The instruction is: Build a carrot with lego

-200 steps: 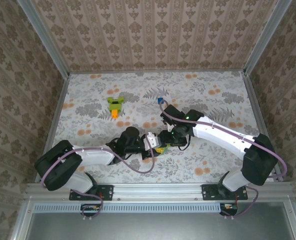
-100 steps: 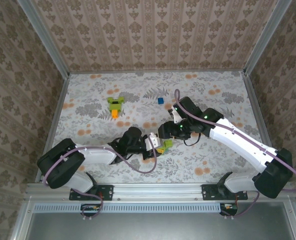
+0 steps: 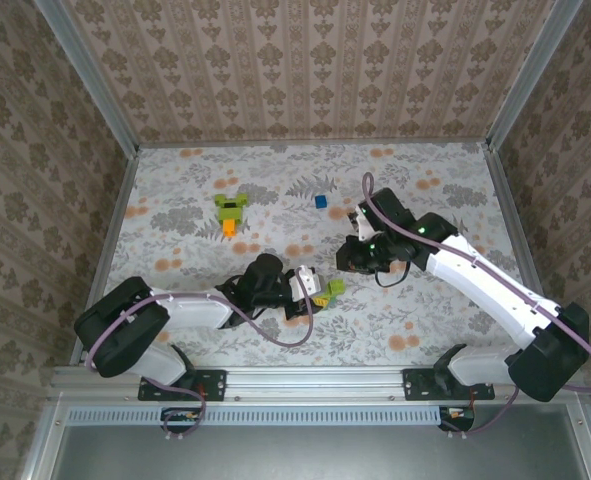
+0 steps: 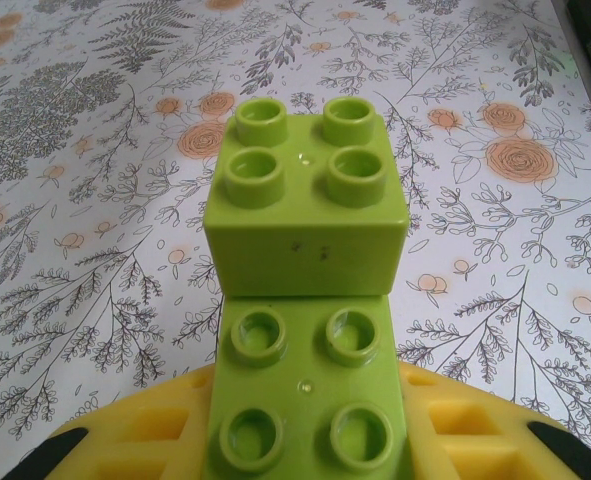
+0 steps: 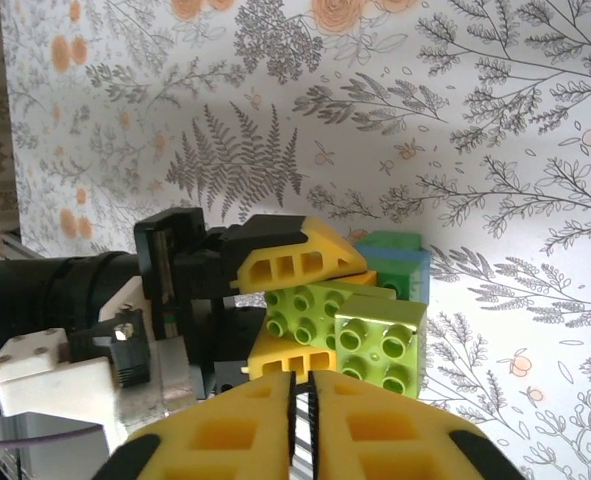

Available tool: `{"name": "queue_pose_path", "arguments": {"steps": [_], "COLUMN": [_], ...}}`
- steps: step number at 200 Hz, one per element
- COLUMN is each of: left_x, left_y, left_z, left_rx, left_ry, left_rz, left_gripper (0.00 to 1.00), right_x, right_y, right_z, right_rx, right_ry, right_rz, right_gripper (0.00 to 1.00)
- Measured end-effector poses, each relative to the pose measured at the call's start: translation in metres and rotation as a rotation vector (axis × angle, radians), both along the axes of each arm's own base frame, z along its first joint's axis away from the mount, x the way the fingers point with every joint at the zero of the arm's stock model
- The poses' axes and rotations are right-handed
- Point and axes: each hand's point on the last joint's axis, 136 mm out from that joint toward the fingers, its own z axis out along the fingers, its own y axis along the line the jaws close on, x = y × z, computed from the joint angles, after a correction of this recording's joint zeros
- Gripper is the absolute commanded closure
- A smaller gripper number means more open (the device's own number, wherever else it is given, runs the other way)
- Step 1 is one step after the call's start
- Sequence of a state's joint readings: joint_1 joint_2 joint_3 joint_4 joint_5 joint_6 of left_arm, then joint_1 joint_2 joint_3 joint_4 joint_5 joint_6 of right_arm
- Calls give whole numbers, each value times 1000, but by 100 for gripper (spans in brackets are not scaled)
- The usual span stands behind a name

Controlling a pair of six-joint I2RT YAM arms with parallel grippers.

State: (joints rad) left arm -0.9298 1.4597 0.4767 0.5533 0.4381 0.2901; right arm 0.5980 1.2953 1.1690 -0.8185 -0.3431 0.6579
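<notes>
My left gripper (image 3: 317, 293) clamps the lime stack (image 4: 310, 240), long axis sticking out toward my right gripper (image 5: 302, 385), pinched closed and empty just beyond.

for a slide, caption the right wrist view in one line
Left gripper holds stacked lime-green bricks over the floral table, right gripper shut in front.

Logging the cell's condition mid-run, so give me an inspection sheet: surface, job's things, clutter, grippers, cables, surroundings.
Surface: floral-patterned tabletop, flat.
Job's things: lime-green brick build with orange tip far left; small blue plastic brick loose; stacked lime-green studded bricks held.
Clutter: nothing seen.
Grippers: left gripper shut on those bricks; right gripper shut, empty.
Cables: purple cables looped along both arms.
Surroundings: patterned wallpaper walls, aluminium frame.
</notes>
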Motion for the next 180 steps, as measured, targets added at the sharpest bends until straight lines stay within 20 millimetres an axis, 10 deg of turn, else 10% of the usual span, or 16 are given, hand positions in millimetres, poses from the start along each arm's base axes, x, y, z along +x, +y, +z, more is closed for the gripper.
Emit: {"name": "queue_pose_path", "arguments": {"steps": [180], "left_x": [0], "left_y": [0], "left_z": [0], "left_rx": [1], "left_ry": [1], "left_rz": [0], "left_gripper": [89], "right_x": [-15], "right_y": [12], "right_z": [-39], "right_rx": [-95], "right_ry": [98], "right_rz": [59], "right_gripper": [99]}}
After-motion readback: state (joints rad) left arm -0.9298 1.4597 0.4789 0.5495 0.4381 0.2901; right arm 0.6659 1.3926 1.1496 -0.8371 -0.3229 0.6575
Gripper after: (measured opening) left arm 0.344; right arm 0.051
